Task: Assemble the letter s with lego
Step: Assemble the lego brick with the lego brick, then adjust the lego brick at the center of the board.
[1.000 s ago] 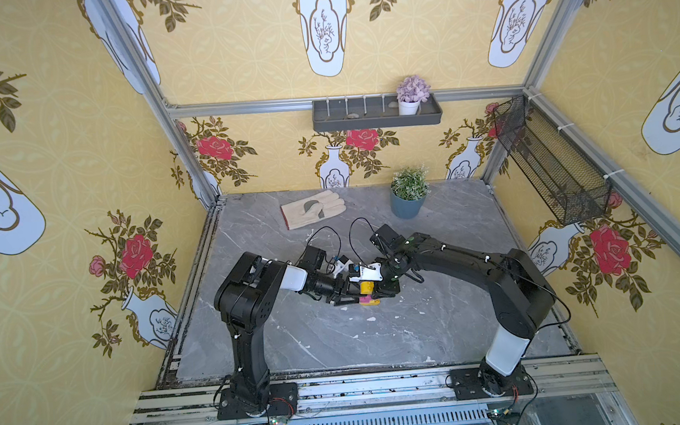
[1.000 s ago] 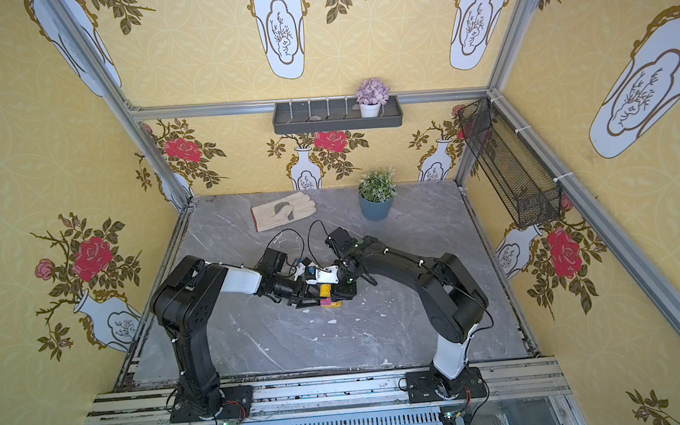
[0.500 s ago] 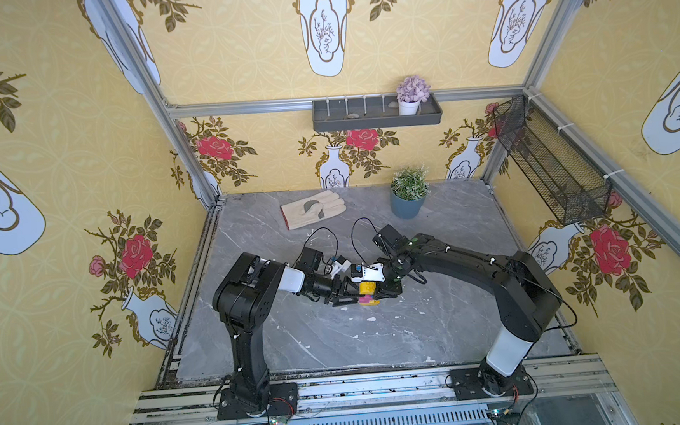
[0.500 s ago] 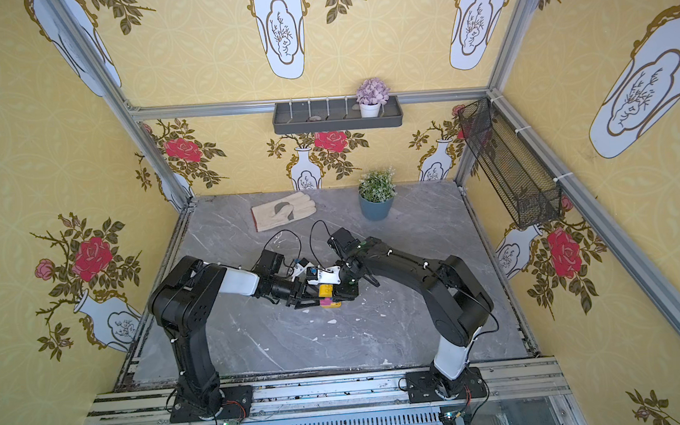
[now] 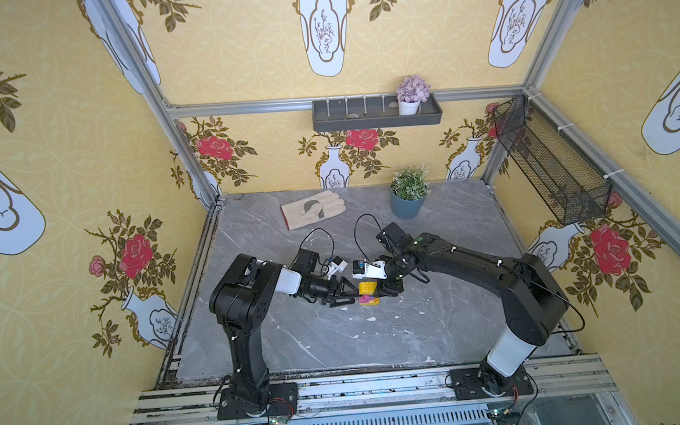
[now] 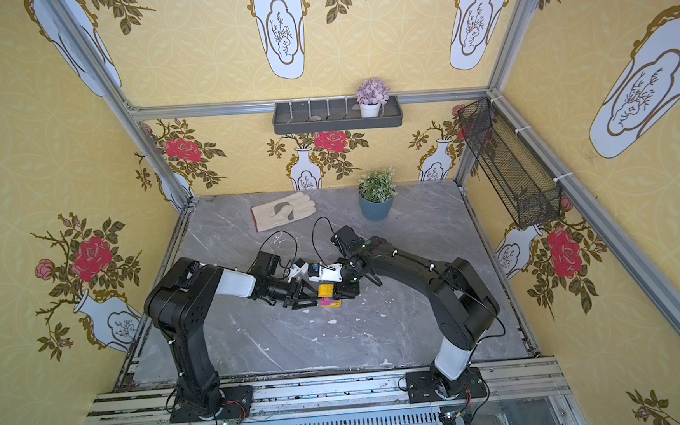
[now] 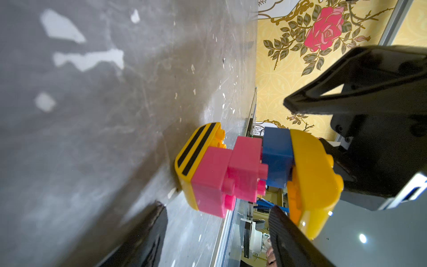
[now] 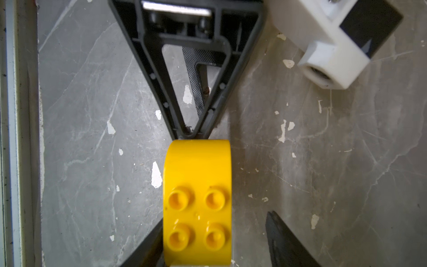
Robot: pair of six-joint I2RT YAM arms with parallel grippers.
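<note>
The letter s (image 5: 367,293) (image 6: 327,296) stands upright on the grey table (image 5: 378,340) as one lego stack. From the table up it is a striped yellow brick (image 7: 191,148), two pink bricks (image 7: 208,185), a blue brick (image 7: 277,157) and a yellow top brick (image 7: 312,173) (image 8: 196,173). My left gripper (image 5: 351,295) (image 7: 217,205) lies low at the stack's left, open. Its upper fingertip (image 8: 191,136) meets the top brick's end. My right gripper (image 5: 380,292) (image 8: 215,222) reaches in from the right, open around the top brick. One of its fingers (image 8: 277,231) stands clear of it.
A beige glove (image 5: 314,213) lies at the back of the table, and a potted plant (image 5: 408,195) stands to its right. A black wire basket (image 5: 550,164) hangs on the right wall. White chips mark the tabletop. A metal rail runs along the front edge.
The left arm has edged slightly to the left. The brick stack stays where it was, and the right arm has shifted slightly to the right.
</note>
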